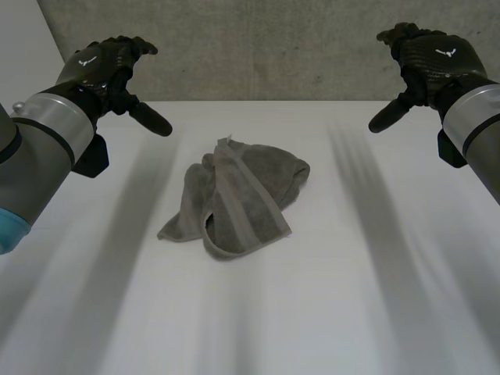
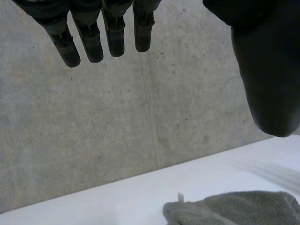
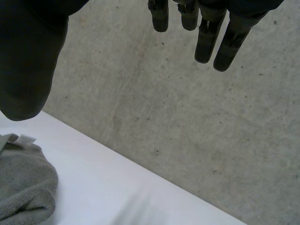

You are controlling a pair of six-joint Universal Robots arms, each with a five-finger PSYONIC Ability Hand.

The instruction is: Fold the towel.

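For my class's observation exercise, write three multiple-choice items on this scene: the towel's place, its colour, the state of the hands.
1. Where is the towel? A. crumpled on the table B. on the floor C. hanging off the edge
2. Its colour? A. white B. grey C. blue
3. The left hand and right hand are: A. both gripping cloth B. one gripping C. both open, empty
Answers: 1 A, it lies bunched there; 2 B, grey against white; 3 C, fingers straight, clear of it.
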